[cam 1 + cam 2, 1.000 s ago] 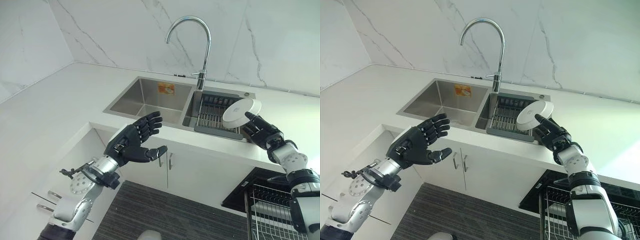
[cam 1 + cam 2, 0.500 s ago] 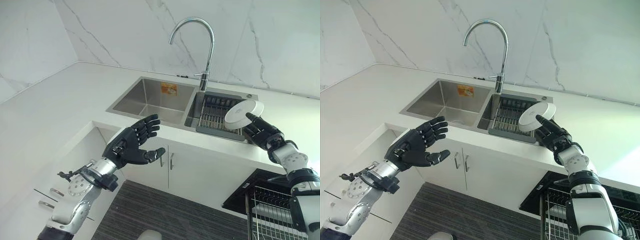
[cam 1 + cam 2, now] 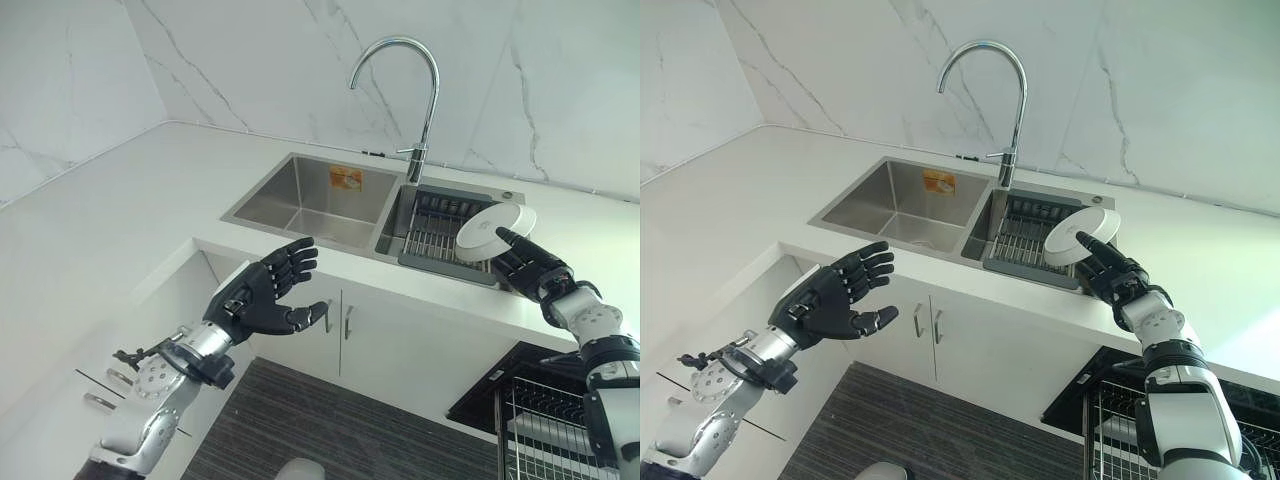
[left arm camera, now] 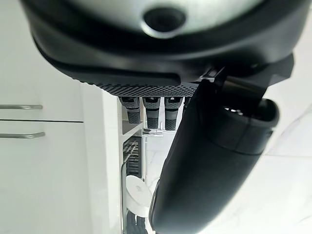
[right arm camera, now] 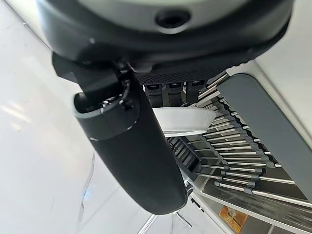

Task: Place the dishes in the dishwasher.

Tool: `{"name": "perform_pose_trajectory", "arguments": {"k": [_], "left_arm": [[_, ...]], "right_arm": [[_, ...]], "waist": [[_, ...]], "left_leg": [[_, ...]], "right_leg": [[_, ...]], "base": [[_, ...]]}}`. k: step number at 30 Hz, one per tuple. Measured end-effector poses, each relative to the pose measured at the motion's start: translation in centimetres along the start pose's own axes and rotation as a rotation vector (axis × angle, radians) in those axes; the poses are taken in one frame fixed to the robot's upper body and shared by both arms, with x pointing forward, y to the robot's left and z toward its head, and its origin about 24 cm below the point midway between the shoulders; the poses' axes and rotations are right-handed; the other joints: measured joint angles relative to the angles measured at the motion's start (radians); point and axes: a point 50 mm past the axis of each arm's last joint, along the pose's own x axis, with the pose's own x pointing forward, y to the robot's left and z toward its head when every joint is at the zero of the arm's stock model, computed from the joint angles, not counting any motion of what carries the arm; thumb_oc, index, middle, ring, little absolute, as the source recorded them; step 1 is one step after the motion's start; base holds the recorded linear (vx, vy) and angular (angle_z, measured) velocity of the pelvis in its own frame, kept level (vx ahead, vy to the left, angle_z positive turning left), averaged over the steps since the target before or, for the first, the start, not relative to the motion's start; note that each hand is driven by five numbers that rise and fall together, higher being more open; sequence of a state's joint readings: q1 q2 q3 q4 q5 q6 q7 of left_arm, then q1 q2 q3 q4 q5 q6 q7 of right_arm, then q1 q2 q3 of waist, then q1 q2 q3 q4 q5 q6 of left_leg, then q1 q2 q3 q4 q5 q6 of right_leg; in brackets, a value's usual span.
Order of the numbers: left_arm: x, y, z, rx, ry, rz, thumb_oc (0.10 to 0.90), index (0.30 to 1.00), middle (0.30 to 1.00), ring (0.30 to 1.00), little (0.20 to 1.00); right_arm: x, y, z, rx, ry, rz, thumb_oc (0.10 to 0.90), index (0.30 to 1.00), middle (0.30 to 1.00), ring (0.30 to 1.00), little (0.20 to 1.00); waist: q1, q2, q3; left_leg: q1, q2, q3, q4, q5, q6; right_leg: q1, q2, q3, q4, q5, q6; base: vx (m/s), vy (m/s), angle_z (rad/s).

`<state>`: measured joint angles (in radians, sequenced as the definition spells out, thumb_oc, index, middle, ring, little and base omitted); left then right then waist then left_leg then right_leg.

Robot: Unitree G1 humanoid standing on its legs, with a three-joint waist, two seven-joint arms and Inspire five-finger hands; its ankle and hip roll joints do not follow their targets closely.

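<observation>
Left: white marble worktop (image 3: 90, 240) wrapping round the corner, bare. Left hand (image 3: 258, 296) raised in front of the cabinet doors (image 3: 375, 335), palm sideways, fingers (image 3: 293, 258) spread and relaxed, holding nothing. Idle.

Centre: double stainless sink (image 3: 300, 192), left basin with an orange sticker on its far wall. Chrome gooseneck tap (image 3: 415, 95) on the divider. Right basin carrying a wire drying rack (image 3: 432, 232) with a dark frame.

Right: small white dish (image 3: 494, 230) resting at the rack's right end, tilted on edge, underside facing the camera. Right hand (image 3: 530, 268) open around it from the near side, thumb laid up across the underside, fingers on the other face per the right wrist view. Grip looks like a rim pinch, not yet closed.

Lower right: open dishwasher with its wire basket (image 3: 545, 430) pulled out, below the worktop edge, well below the dish.

Step in hand, by judgement: taking hold of the dish at the rack. To do well: make the pinch firm, as glazed ware is likely slippery; clear the worktop edge before lowering; hold the dish on edge and slot between tines rather than dropping flat; release only once seated.
</observation>
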<state>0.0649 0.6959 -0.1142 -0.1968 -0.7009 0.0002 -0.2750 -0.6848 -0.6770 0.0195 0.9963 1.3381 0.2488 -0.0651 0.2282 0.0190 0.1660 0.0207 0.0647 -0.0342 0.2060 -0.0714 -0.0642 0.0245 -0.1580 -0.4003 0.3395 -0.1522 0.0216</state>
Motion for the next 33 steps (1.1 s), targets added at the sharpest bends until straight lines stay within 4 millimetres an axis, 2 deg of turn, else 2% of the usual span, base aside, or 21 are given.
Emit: {"name": "perform_pose_trajectory", "arguments": {"k": [9,14,18,21,23,27,28,29,30,32,33], "left_arm": [[-0.7,0.2,-0.4,0.01,0.036,-0.002,0.8,0.9,0.9,0.9,0.9],[-0.9,0.3,-0.5,0.017,0.047,-0.009,0.8,0.9,0.9,0.9,0.9],[-0.9,0.3,-0.4,0.019,0.046,-0.011,0.8,0.9,0.9,0.9,0.9],[-1.0,0.6,-0.2,0.039,0.055,-0.013,0.8,0.9,0.9,0.9,0.9],[-0.9,0.8,0.1,0.058,0.054,-0.016,0.8,0.9,0.9,0.9,0.9],[-0.9,0.7,0.1,0.06,0.049,-0.018,0.8,0.9,0.9,0.9,0.9],[-0.8,0.7,0.1,0.061,0.046,-0.017,0.8,0.9,0.9,0.9,0.9],[-0.6,0.9,0.5,0.077,0.016,-0.02,0.8,0.9,0.9,0.9,0.9],[0.4,1.6,2.1,0.132,-0.021,-0.046,0.8,0.9,0.9,0.9,0.9],[1.0,2.5,2.7,0.159,-0.022,-0.03,0.8,0.9,0.9,0.9,0.9],[1.1,2.7,2.9,0.165,-0.024,-0.016,0.8,0.9,0.9,0.9,0.9]], "right_arm": [[-0.1,0.0,0.7,-0.01,-0.015,-0.004,0.8,0.9,0.9,0.9,0.9],[-0.1,0.2,2.1,-0.025,-0.048,-0.023,0.8,0.9,0.9,0.9,0.9],[-0.1,1.5,3.2,-0.04,-0.077,0.001,0.8,0.9,0.9,0.9,0.9],[-0.4,2.9,5.6,-0.032,-0.133,0.014,0.8,0.9,0.9,0.9,0.9],[-0.5,3.7,6.6,-0.029,-0.154,0.024,0.8,0.9,0.9,0.9,0.9],[-0.6,3.8,7.0,-0.039,-0.162,0.022,0.8,0.9,0.9,0.9,0.9],[-0.6,3.8,7.0,-0.042,-0.162,0.022,0.587,0.58,0.58,0.58,0.58],[-0.8,4.6,7.8,-0.065,-0.19,0.038,0.541,0.512,0.512,0.512,0.512],[-1.7,7.4,10.7,-0.084,-0.287,0.089,0.4,0.3,0.3,0.3,0.3],[-2.5,9.7,12.5,-0.062,-0.369,0.15,0.4,0.3,0.3,0.3,0.3],[-2.7,10.0,12.8,-0.059,-0.389,0.162,0.4,0.3,0.3,0.3,0.3]], "waist": [[0.007,0.002,0.001],[0.023,0.016,0.018],[0.022,0.017,0.02],[0.03,0.03,0.035],[0.031,0.033,0.054],[0.042,0.035,0.062],[0.048,0.038,0.067],[0.047,0.043,0.083],[0.048,0.055,0.134],[0.047,0.072,0.172],[0.048,0.075,0.183]], "left_leg": [[-0.007,-0.003,-0.023,-0.002,0.003,-0.005],[-0.014,-0.004,-0.029,-0.002,0.004,-0.006],[-0.034,-0.01,-0.038,-0.001,0.009,-0.007],[-0.056,-0.016,-0.046,0.0,0.015,-0.005],[-0.075,-0.016,-0.058,0.008,0.018,-0.007],[-0.09,-0.016,-0.057,0.012,0.018,-0.007],[-0.097,-0.016,-0.058,0.012,0.02,-0.007],[-0.132,-0.016,-0.068,0.028,0.022,-0.01],[-0.215,-0.014,-0.082,0.044,0.048,-0.018],[-0.256,-0.013,-0.082,0.034,0.075,-0.021],[-0.259,-0.012,-0.082,0.03,0.082,-0.023]], "right_leg": [[0.003,-0.007,-0.02,-0.002,-0.013,0.006],[-0.003,-0.009,-0.024,0.002,-0.017,0.008],[-0.02,-0.011,-0.031,0.009,-0.016,0.005],[-0.042,-0.016,-0.037,0.016,-0.01,0.0],[-0.055,-0.015,-0.05,0.016,-0.009,-0.002],[-0.068,-0.016,-0.049,0.018,-0.008,-0.004],[-0.073,-0.014,-0.048,0.018,-0.008,-0.004],[-0.104,-0.012,-0.044,0.023,-0.004,-0.007],[-0.186,-0.012,-0.051,0.046,0.012,-0.025],[-0.237,-0.016,-0.051,0.062,0.022,-0.037],[-0.244,-0.017,-0.051,0.066,0.023,-0.039]], "base": [[0.01,-0.002,0.06],[0.0,0.0,0.03],[-0.05,0.002,0.06],[-0.09,-0.019,0.08],[-0.08,-0.027,0.13],[-0.13,-0.029,0.02],[-0.4,-0.074,0.03],[-0.43,-0.052,0.08],[-0.29,-0.042,0.11],[-0.23,-0.04,0.05],[-0.2,-0.031,0.01]]}}
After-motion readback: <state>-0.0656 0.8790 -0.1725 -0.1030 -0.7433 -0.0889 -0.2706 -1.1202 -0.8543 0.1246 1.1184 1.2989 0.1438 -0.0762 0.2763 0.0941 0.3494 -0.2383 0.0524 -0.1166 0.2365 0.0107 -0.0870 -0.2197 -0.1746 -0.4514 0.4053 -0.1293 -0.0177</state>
